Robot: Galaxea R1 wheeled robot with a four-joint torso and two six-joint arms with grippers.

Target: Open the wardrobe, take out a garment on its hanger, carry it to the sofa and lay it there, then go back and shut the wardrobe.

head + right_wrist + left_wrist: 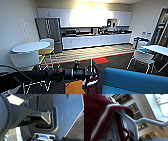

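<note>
Head view put the sofa (135, 81) just beside my left gripper (92, 72), whose jaws gripped the hanger (134, 124) with the garment (97, 114) draped below; laying down and closing remained.

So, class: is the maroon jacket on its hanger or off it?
On it. In the left wrist view the white hanger runs under the jacket's striped collar, hook sticking out.
</note>
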